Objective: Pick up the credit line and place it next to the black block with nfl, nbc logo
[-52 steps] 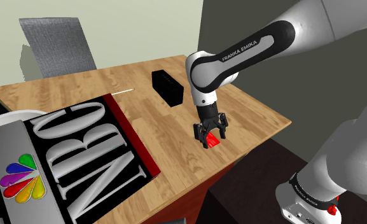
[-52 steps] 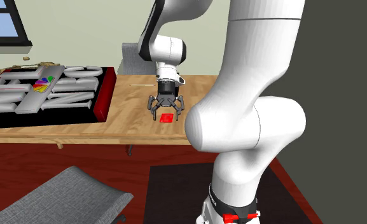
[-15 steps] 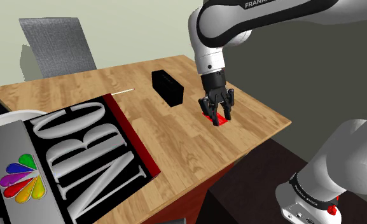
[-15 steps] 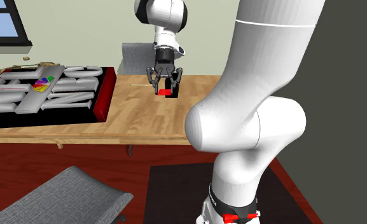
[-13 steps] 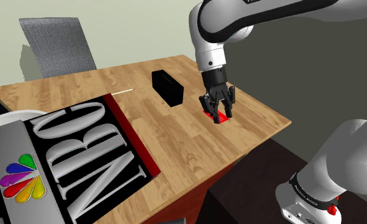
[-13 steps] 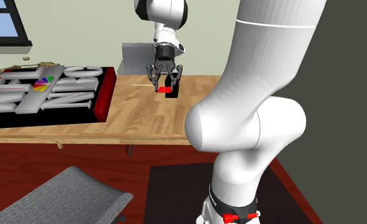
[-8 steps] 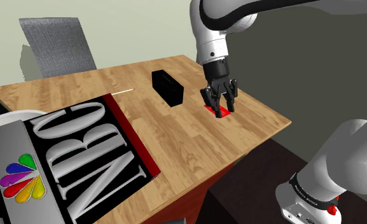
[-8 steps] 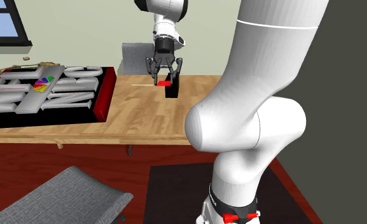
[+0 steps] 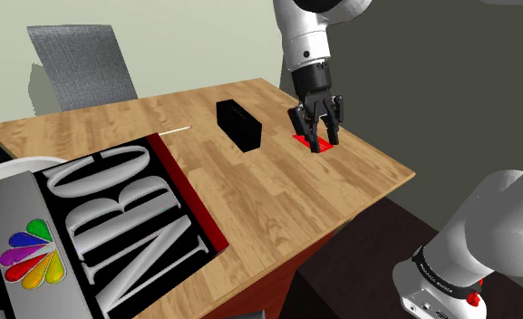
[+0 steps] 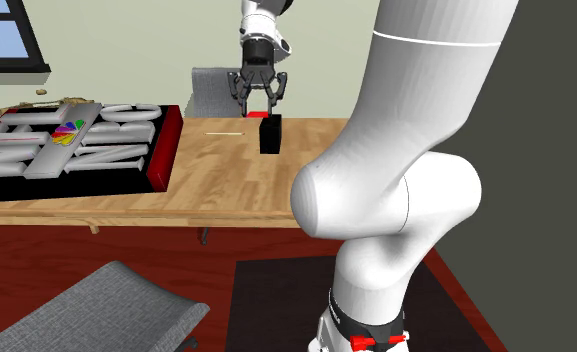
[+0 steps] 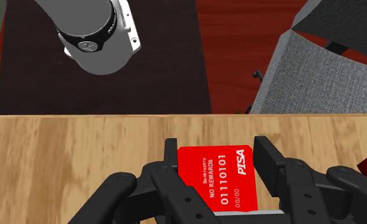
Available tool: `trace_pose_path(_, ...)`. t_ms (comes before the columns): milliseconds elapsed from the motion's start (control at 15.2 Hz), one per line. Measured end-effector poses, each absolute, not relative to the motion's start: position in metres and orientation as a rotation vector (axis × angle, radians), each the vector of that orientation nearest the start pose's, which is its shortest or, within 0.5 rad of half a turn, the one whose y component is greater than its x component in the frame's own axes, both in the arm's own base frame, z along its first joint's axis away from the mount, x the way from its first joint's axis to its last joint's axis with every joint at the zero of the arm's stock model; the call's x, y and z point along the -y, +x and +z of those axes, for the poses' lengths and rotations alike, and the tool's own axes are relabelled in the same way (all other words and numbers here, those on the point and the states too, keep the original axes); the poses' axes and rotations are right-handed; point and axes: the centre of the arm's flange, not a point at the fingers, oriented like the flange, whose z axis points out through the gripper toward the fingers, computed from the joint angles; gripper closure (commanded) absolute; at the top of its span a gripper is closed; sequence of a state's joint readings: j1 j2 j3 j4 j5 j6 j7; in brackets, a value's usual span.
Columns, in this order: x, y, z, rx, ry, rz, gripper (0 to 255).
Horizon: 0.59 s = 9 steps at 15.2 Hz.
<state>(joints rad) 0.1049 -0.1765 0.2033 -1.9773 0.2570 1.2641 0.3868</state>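
Gripping the red credit card (image 11: 219, 178) by its long edges, the fingers (image 11: 265, 156) hold its long axis parallel to themselves, right of the black box (image 9: 238, 124) in the shoulder view.

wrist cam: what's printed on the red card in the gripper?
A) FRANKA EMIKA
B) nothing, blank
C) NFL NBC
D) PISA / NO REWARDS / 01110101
D: in the wrist view the red card, clasped by the gripper, reads PISA, NO REWARDS and 01110101.
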Motion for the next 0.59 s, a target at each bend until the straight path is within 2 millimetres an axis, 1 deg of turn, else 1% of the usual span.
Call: trace_pose_path(594,-0.171,0.408,0.563,-0.122,-2.979,0.892,255)
